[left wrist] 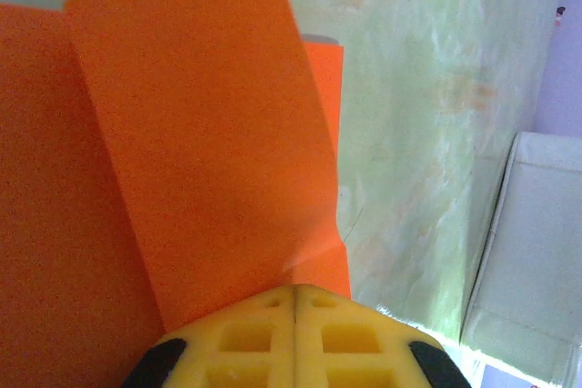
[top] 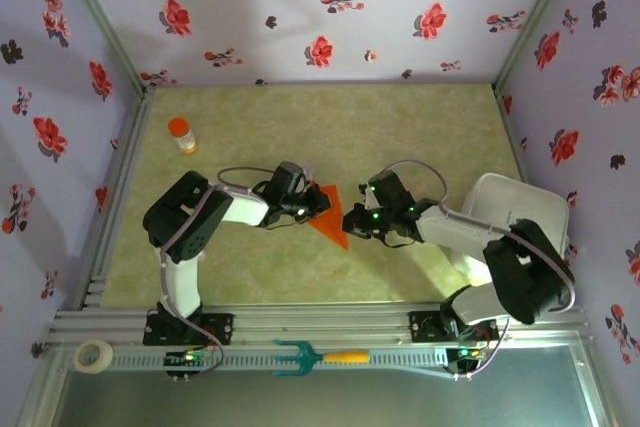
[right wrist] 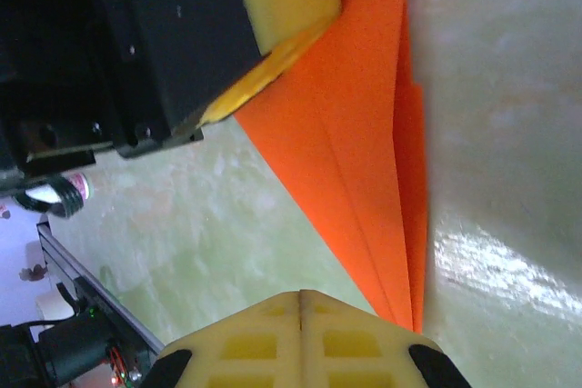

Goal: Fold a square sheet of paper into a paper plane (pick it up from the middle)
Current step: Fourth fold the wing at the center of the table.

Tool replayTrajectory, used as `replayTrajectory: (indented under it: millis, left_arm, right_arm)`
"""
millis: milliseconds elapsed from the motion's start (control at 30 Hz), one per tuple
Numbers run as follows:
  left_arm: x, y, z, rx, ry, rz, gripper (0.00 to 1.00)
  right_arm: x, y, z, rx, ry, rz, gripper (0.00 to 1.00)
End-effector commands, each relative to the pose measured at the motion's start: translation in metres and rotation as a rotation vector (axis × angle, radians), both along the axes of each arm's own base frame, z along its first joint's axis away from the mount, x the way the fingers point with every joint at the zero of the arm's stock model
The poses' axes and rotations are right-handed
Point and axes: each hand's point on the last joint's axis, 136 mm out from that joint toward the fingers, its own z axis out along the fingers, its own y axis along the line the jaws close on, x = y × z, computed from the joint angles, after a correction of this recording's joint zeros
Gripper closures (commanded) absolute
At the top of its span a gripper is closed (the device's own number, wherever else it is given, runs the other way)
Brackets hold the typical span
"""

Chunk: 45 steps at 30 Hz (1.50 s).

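My left pincer (left wrist: 296, 290) is clamped shut on the orange paper plane (top: 330, 217), mid-frame from above. Right pincer (right wrist: 300, 295) is closed on nothing, moving just beside its pointed tip.

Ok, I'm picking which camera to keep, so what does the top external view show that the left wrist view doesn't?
Top external adds a small orange-capped bottle, a teal fork tool with an orange handle and a roll of tape. Left wrist adds the overlapping layers of the orange-red folded paper sheet up close, running into the shut left gripper. Both share that paper, the mottled green tabletop and the white bin.
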Motion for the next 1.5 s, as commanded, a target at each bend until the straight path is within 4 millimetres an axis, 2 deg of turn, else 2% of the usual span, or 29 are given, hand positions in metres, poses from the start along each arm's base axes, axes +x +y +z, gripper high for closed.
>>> replayTrajectory:
  millis: [0,167,300,633,733,867,1000,1100,1200,1333,1467]
  left_arm:
    - [-0.019,0.031,-0.05,0.168,0.111,0.05,1.0]
    - [-0.019,0.03,-0.052,0.158,0.112,0.048,1.0]
    - [-0.019,0.03,-0.051,0.156,0.108,0.041,1.0]
    - [-0.019,0.031,-0.052,0.152,0.109,0.045,1.0]
    - [-0.018,0.031,-0.052,0.154,0.11,0.044,1.0]
    - [-0.016,0.03,-0.051,0.151,0.108,0.047,1.0]
    - [-0.016,0.031,-0.048,0.153,0.1,0.046,1.0]
    - [-0.013,0.029,-0.038,0.147,0.075,0.033,1.0]
    - [-0.006,0.025,-0.016,0.129,0.02,0.014,1.0]
    - [-0.004,0.025,0.011,0.127,-0.035,0.0,0.99]
    - [-0.013,0.021,0.018,0.112,-0.032,-0.021,1.0]
  right_arm:
    - [0.014,0.005,-0.003,-0.004,-0.008,-0.026,0.97]
    - [0.023,0.009,-0.011,0.02,0.024,-0.038,0.97]
    - [0.032,0.015,-0.009,0.065,0.039,-0.049,0.97]
    - [0.037,0.028,-0.014,0.102,0.081,-0.039,0.97]
    - [0.038,0.023,-0.023,0.058,0.085,-0.048,0.98]
    - [0.03,0.023,-0.04,0.04,0.135,-0.025,0.98]
    - [0.011,-0.006,-0.074,-0.115,0.177,-0.024,0.98]
    - [-0.001,-0.016,-0.088,-0.14,0.203,-0.025,0.99]
    - [-0.005,-0.016,-0.094,-0.132,0.222,-0.013,1.0]
    - [-0.003,-0.017,-0.091,-0.131,0.214,-0.01,1.0]
    - [0.0,-0.014,-0.088,-0.117,0.207,-0.008,1.0]
